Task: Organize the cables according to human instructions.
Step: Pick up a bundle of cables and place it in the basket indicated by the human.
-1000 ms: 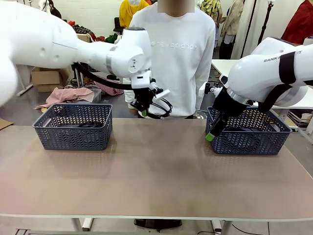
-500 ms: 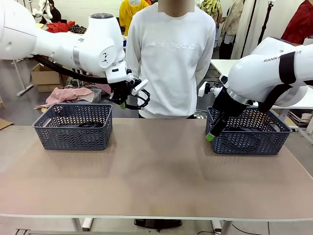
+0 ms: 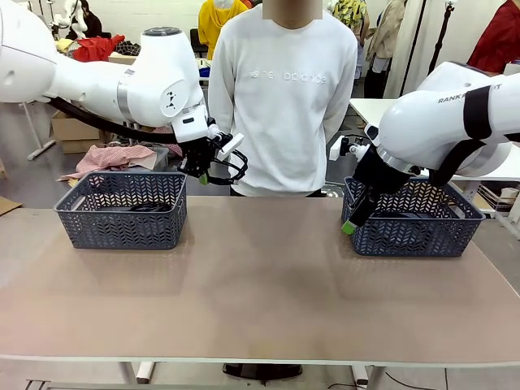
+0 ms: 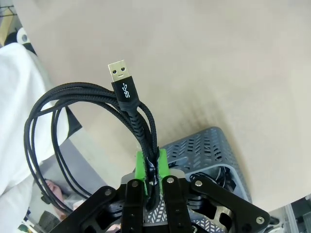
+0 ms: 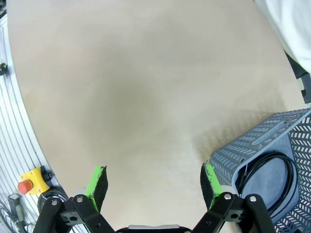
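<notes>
Left gripper (image 3: 205,172), clamped on a coiled black braided cable (image 4: 92,116), hangs beside the left grey plastic basket (image 3: 122,210), likely next lowering inside, while the right gripper (image 5: 153,184) gapes empty.

L claw (image 3: 203,175) clamped, R claw (image 5: 153,187) wide.

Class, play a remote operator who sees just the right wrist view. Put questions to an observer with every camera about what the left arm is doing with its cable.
Operator: Is the left gripper holding anything?
Observer: Yes. The left gripper is shut on a coiled black cable.
Operator: What plug does it have?
Observer: A USB plug, sticking up past the green pads.
Operator: Where is that arm over the table?
Observer: In the front view the gripper hangs above the left basket's right rim.
Operator: Is that basket empty?
Observer: No, another dark cable lies inside.
</notes>
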Robot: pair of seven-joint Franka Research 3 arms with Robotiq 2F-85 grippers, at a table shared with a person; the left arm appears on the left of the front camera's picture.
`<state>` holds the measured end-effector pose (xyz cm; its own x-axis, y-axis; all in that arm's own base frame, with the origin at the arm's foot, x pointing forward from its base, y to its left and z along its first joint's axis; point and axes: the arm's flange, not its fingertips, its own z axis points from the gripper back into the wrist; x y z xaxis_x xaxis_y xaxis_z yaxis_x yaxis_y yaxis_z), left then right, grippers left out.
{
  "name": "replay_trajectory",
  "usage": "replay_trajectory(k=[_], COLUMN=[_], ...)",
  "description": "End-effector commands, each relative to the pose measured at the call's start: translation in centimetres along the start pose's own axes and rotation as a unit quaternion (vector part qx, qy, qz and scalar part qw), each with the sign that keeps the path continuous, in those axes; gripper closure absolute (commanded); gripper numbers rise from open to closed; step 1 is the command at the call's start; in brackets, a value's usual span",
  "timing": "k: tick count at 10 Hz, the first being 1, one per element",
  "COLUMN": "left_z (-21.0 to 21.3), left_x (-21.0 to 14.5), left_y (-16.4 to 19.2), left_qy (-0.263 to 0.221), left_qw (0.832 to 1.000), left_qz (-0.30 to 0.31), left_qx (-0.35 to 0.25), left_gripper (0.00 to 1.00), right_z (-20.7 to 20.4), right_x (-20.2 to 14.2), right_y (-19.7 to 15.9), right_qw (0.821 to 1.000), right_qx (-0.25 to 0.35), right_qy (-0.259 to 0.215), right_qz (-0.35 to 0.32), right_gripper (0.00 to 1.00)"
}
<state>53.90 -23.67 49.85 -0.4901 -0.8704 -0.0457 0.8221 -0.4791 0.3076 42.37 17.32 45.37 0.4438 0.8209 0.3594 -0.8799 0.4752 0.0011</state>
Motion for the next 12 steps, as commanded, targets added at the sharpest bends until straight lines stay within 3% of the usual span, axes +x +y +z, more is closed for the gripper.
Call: replay_trajectory(k=[1, 2, 3, 8, 12], left_z=[0.3, 0.3, 0.1, 4.1, 2.8], left_x=[-0.4, -0.4, 0.0, -6.6, -10.9], left_y=[0.2, 0.2, 0.1, -7.8, -12.6], left_qy=[0.007, 0.007, 0.000, -0.002, 0.016], left_qw=[1.000, 1.000, 1.000, 0.994, 0.985], left_qz=[-0.003, -0.003, 0.000, 0.099, 0.158], left_qx=[0.000, 0.000, 0.001, 0.048, 0.059], left_gripper=[1.00, 1.00, 0.89, 0.89, 0.89], right_z=[0.0, 0.0, 0.0, 0.0, 0.0], right_x=[0.0, 0.0, 0.0, 0.0, 0.0], right_y=[0.1, 0.1, 0.1, 0.1, 0.1], right_qw=[1.000, 1.000, 1.000, 1.000, 1.000], right_qx=[-0.001, -0.001, -0.001, -0.001, -0.001], right_qy=[-0.001, -0.001, -0.001, -0.001, -0.001], right_qz=[-0.004, -0.004, -0.004, -0.004, -0.004], right_gripper=[0.00, 0.00, 0.00, 0.00, 0.00])
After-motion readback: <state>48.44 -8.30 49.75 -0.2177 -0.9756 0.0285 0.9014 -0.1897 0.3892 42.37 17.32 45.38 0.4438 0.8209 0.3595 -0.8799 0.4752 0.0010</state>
